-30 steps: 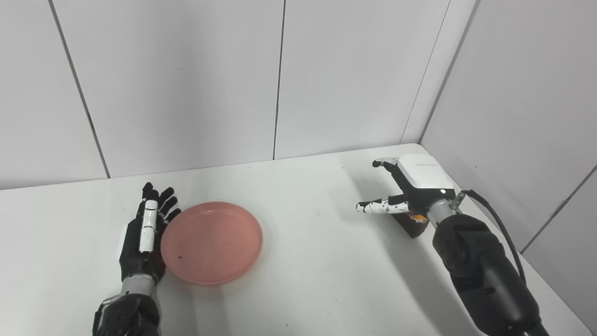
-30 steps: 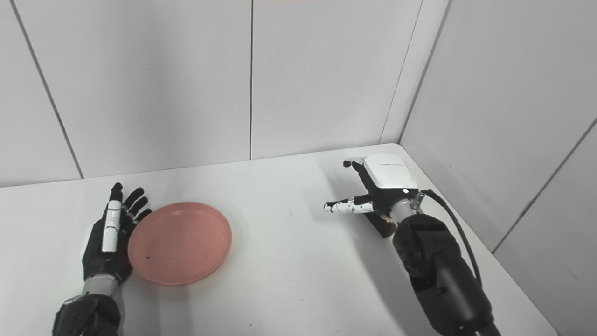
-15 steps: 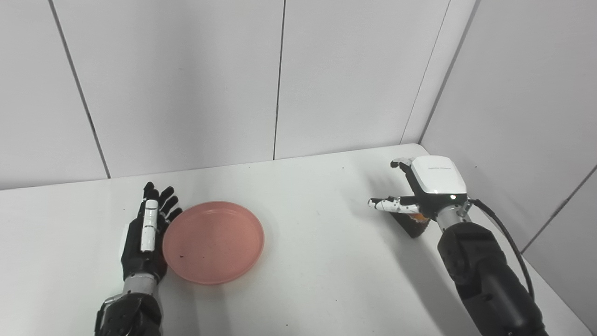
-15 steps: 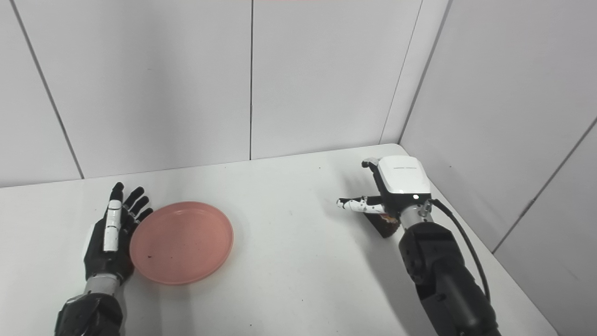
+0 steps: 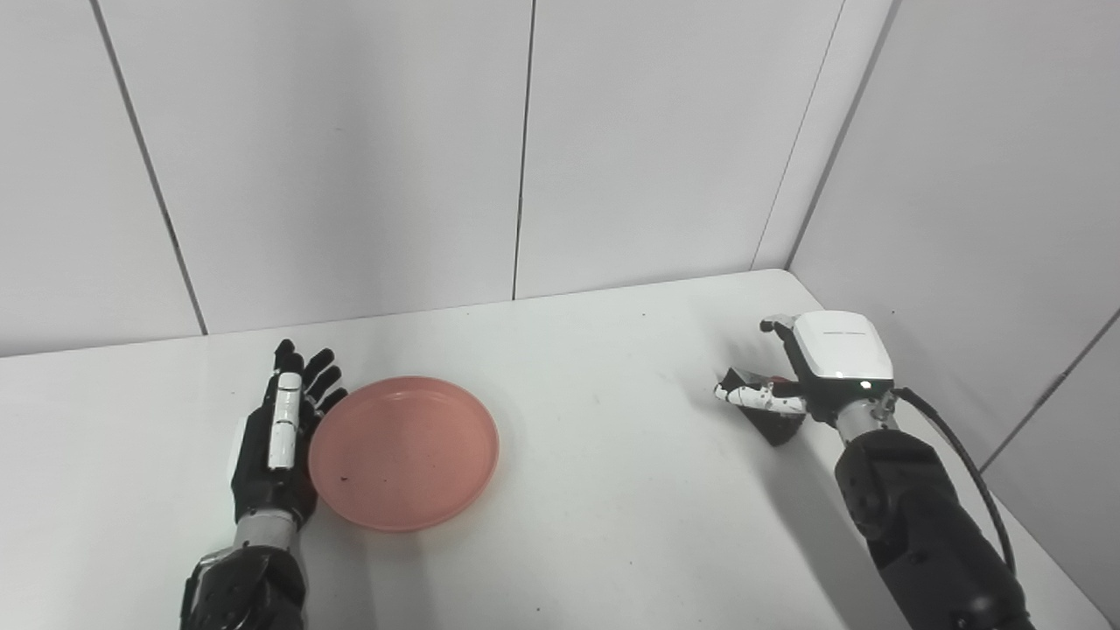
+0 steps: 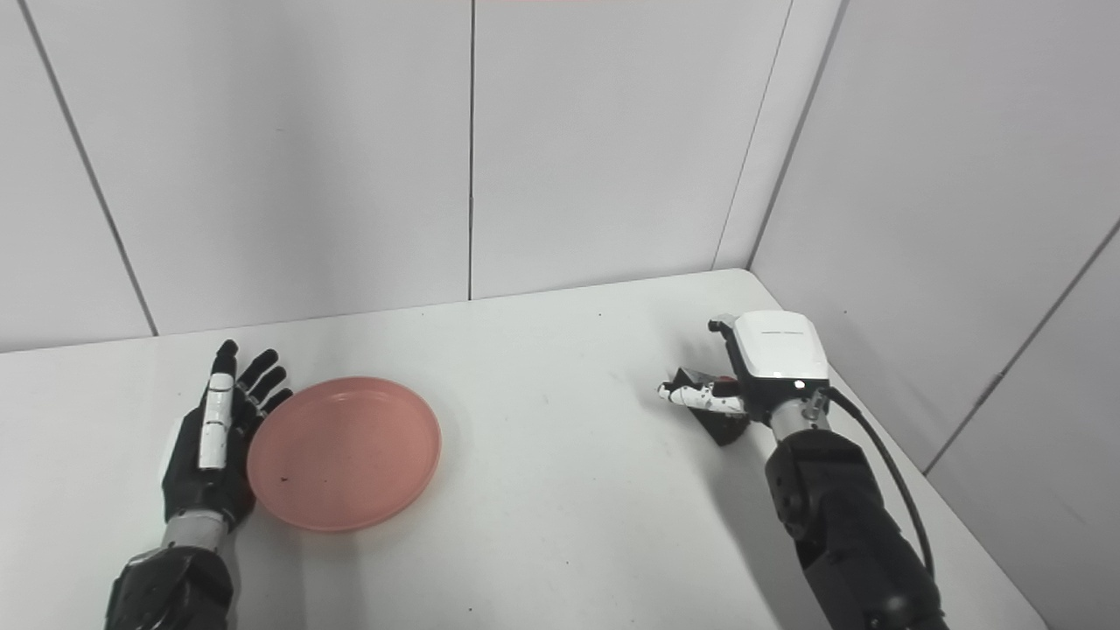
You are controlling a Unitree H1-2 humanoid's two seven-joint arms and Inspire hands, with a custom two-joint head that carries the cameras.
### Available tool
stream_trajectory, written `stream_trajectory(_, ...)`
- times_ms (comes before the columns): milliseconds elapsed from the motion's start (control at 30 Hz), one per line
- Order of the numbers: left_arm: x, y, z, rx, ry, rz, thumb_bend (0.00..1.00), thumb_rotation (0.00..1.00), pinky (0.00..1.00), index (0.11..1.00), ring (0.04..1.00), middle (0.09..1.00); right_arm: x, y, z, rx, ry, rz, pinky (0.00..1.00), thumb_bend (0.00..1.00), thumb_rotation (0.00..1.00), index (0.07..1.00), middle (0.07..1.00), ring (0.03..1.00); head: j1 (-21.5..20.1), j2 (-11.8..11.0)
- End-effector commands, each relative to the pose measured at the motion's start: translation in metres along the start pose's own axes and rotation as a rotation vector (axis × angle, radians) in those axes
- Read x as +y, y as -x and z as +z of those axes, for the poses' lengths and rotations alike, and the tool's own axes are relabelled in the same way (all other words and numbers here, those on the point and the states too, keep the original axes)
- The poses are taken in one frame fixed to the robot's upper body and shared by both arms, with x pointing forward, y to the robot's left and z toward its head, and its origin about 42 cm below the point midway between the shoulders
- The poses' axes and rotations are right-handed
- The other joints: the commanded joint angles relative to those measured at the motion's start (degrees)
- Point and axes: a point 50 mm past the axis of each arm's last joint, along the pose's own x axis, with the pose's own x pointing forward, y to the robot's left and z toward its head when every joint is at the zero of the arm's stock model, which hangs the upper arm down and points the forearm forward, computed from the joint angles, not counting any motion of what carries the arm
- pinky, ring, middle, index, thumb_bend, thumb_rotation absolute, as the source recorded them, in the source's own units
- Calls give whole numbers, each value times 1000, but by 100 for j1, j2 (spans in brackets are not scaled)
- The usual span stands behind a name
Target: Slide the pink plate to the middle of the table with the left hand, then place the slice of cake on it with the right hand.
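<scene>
White table (image 5: 595,490) | left robot hand (image 5: 276,437) spread flat, against pink plate (image 5: 404,451) | right robot hand (image 5: 809,372) reaching for cake slice (image 5: 774,420), not yet gripping

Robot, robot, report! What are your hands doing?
Left hand open, flat against pink plate. Right hand reaching for cake slice, not yet gripping. Plate between them.

From my feed I see a white surface (image 5: 612,490), smooth and slightly glossy, with a few tiny dark specks scattered over it. Its far right corner (image 5: 781,273) is rounded and sits tucked into the room's corner. The back wall (image 5: 350,157) is made of pale grey panels split by thin dark vertical seams (image 5: 522,149). A right wall (image 5: 980,192) of the same panels angles toward me, its seams running diagonally. Lighting is even and soft, from above; shadows on the surface are faint and diffuse. No floor in either view.
</scene>
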Motion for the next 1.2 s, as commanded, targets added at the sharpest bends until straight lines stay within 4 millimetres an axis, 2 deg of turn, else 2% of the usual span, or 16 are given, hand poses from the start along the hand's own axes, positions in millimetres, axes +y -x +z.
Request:
stream_trajectory(0, 5, 7, -15, 74, -1, 23, 644, 818, 848, 1000, 890, 881, -19, -14, -10, 11, 0, -85, 855, 883, 888, 755, 782, 822, 25, -4)
stream_trajectory(100, 5, 7, -16, 76, -6, 20, 634, 833, 850, 1000, 897, 880, -6, -21, -18, 27, -23, -56, 840, 908, 945, 763, 800, 833, 55, 3)
stream_trajectory(267, 6, 7, -17, 78, -10, 22, 637, 834, 856, 1000, 901, 881, 10, -26, -20, 48, -40, -27, 832, 928, 965, 764, 812, 832, 51, 12)
stream_trajectory(667, 5, 8, -15, 74, -6, 23, 642, 830, 848, 1000, 896, 876, 23, -24, -21, 25, -112, -35, 830, 913, 947, 748, 787, 816, 79, 89)
stream_trajectory(800, 5, 8, -15, 75, -9, 25, 643, 830, 841, 1000, 889, 870, 28, -20, -17, -4, -183, -84, 801, 886, 883, 726, 771, 785, 84, 113)
stream_trajectory(867, 6, 8, -15, 76, -11, 25, 647, 832, 843, 1000, 891, 870, 31, -18, -16, -26, -208, -109, 746, 855, 836, 708, 749, 746, 81, 122)
stream_trajectory(933, 6, 8, -16, 77, -13, 25, 655, 829, 845, 1000, 893, 868, 33, -17, -15, -59, -232, -140, 593, 840, 807, 668, 692, 647, 79, 125)
stream_trajectory(967, 7, 8, -16, 76, -14, 24, 655, 828, 845, 1000, 893, 868, 35, -16, -15, -78, -241, -159, 581, 839, 805, 665, 686, 638, 79, 125)
stream_trajectory(1033, 7, 8, -16, 75, -14, 22, 657, 825, 847, 1000, 893, 870, 38, -14, -14, -98, -258, -183, 430, 801, 751, 598, 587, 505, 89, 135)
stream_trajectory(1067, 6, 8, -16, 75, -14, 23, 658, 825, 848, 1000, 893, 870, 39, -13, -14, -108, -265, -194, 399, 792, 735, 580, 567, 478, 93, 138)
stream_trajectory(1133, 5, 8, -15, 75, -12, 24, 654, 824, 847, 1000, 893, 871, 43, -10, -15, -124, -277, -211, 311, 724, 616, 487, 464, 377, 93, 138)
stream_trajectory(1167, 5, 8, -15, 75, -12, 24, 654, 824, 847, 1000, 893, 872, 44, -10, -16, -130, -282, -218, 305, 718, 605, 478, 454, 369, 93, 138)
